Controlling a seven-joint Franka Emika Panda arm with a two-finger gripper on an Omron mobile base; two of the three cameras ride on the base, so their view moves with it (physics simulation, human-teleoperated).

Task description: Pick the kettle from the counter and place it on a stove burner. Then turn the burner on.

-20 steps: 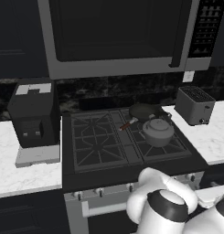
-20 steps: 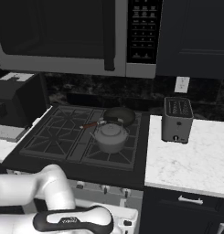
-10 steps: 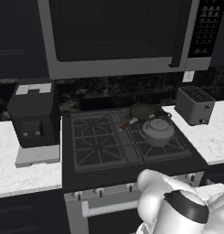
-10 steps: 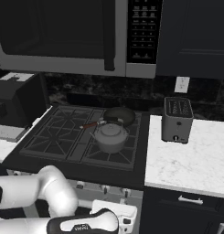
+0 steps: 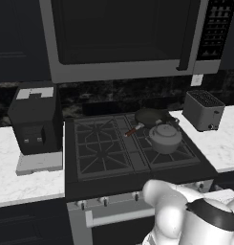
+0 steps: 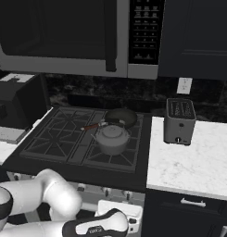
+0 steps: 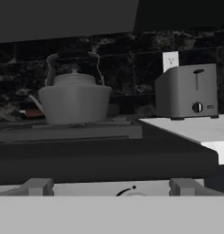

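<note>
One coffee machine (image 5: 35, 125) stands on the left worktop (image 5: 23, 179); no writing on it is legible. Right of it, the kettle (image 5: 164, 138) sits on the front-right stove burner (image 5: 167, 154), just before the frying pan (image 5: 152, 116). A toaster (image 5: 202, 110) stands farther right. In the hand view, the kettle (image 7: 74, 96) lies ahead of and above the end effector, well apart. End effector jaws: fully wide, holding nothing.

You look from behind the arm in both base views, high and angled down over the stove (image 5: 132, 148): one from its left, one from its right. Both share the kettle (image 6: 112, 139) and toaster (image 6: 179, 121). Your hand view sits low, roughly level with the stove front, apparently close, facing the kettle (image 7: 74, 98).
</note>
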